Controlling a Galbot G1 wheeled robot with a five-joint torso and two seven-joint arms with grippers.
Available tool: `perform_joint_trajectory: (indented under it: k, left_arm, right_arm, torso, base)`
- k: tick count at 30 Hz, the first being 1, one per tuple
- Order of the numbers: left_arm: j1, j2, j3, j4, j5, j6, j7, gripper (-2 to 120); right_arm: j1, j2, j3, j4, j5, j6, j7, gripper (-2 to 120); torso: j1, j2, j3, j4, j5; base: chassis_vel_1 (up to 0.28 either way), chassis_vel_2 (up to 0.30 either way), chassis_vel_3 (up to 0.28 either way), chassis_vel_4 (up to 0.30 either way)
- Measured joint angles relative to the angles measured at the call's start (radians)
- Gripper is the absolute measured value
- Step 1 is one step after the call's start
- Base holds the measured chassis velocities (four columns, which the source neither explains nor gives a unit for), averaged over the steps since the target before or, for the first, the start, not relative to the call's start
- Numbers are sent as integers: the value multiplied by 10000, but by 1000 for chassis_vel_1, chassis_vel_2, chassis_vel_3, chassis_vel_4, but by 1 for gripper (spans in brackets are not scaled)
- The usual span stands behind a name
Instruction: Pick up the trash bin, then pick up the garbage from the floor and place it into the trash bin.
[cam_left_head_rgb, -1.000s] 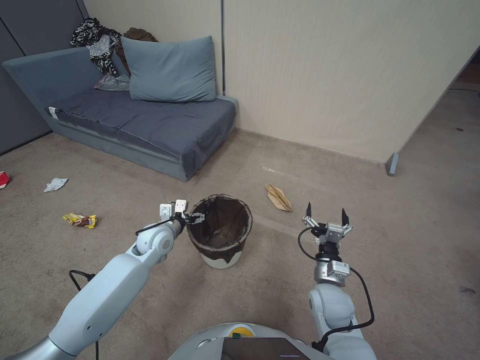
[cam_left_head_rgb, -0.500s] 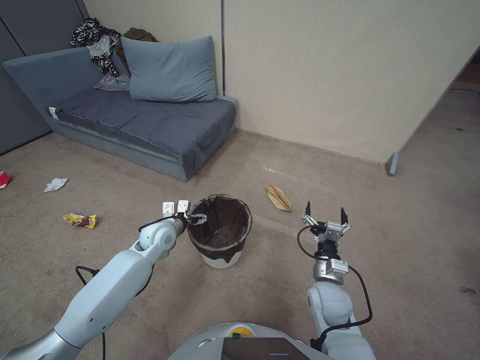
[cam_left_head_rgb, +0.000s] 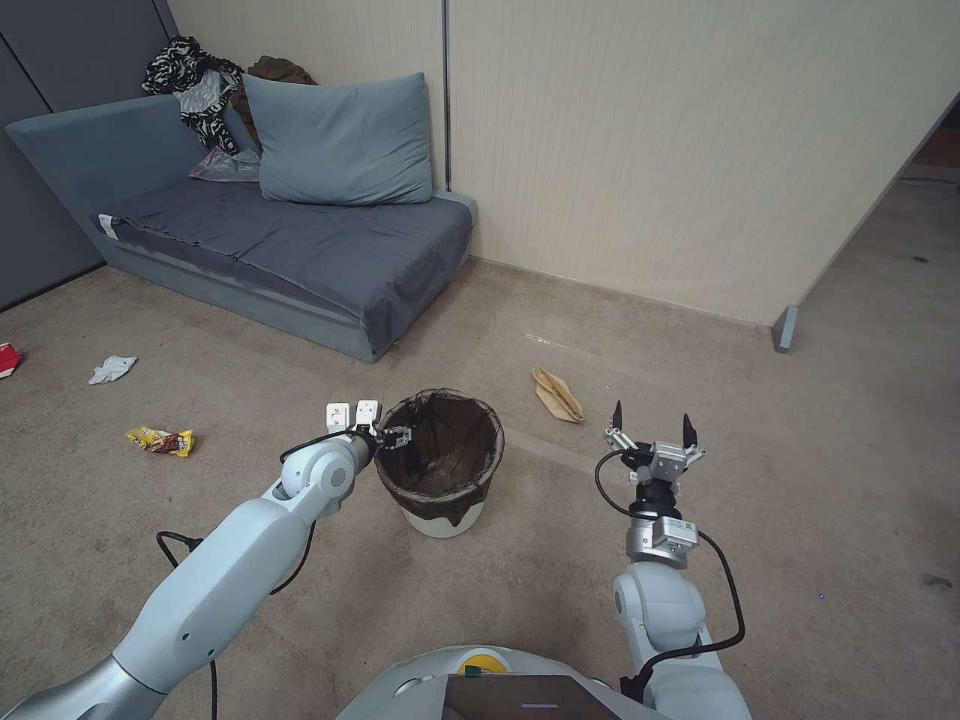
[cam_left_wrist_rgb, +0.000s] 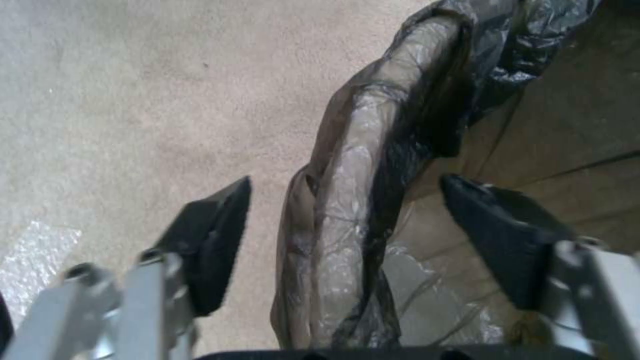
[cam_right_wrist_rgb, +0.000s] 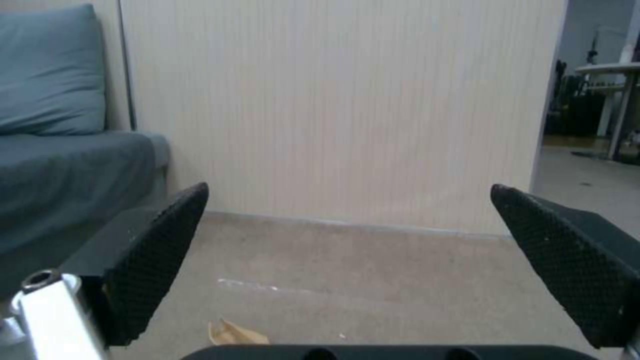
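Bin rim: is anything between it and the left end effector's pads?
Nothing visible. The left end effector is open and straddles the bin rim, one pad outside and one inside, with bare gaps on both sides.

A beige-brown carpet (cam_left_head_rgb: 850, 480) covers the room. A grey-blue sofa bed (cam_left_head_rgb: 300, 250) stands against a pale ribbed wall panel (cam_left_head_rgb: 680, 140), with a large blue pillow (cam_left_head_rgb: 340, 140) and a heap of clothes (cam_left_head_rgb: 200, 80) at its head. Dark grey panels (cam_left_head_rgb: 40, 60) close the far left corner.
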Motion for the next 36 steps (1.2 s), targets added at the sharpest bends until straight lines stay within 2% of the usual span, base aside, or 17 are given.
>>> perform_joint_trajectory:
  k: [2,3,6,8,10,11,18,29,32,36]
  left_arm:
    - [17,6,-36,-36,-289,58,-129,59]
    - [17,6,-36,-36,-289,58,-129,59]
    - [60,16,-104,-153,-883,238,-355,44]
    - [68,19,-123,-173,-1016,277,-426,40]
    - [92,20,-182,-239,-1446,379,-697,29]
    - [92,20,-182,-239,-1446,379,-697,29]
    - [153,29,-286,-356,-2208,532,-1358,2]
    - [181,23,-317,-353,-2213,562,-1499,0]
    - [197,-5,-316,-340,-2019,520,-1408,0]
    - [282,-18,-285,-368,-1365,299,-965,0]
  right_arm:
    - [-12,15,-6,31,-1,0,5,100]
    - [-12,15,-6,31,-1,0,5,100]
    - [-33,28,-13,104,2,-8,20,100]
    - [-36,28,-15,120,4,-10,25,100]
    - [-50,25,-18,164,9,-26,41,100]
    - [-50,25,-18,164,9,-26,41,100]
    - [-83,-4,-35,247,38,-52,64,100]
    - [-82,-58,-60,278,97,-79,88,100]
    - [-75,-63,-57,278,111,-79,98,100]
    - [-44,-70,-49,275,127,-78,130,100]
  torso:
    - [0,0,0,0,0]
    - [0,0,0,0,0]
    - [0,0,0,2,0]
    - [0,0,0,1,0]
    - [0,0,0,1,1]
    - [0,0,0,1,1]
    - [0,0,1,2,-1]
    - [0,0,1,0,-2]
    - [0,0,0,0,-1]
    - [0,0,1,1,-3]
  base:
    - [0,0,0,0]
    - [0,0,0,0]
    - [0,0,0,0]
    - [0,0,0,0]
    - [0,0,0,0]
    - [0,0,0,0]
    - [0,0,0,0]
    - [0,0,0,0]
    - [0,0,0,0]
    - [0,0,0,0]
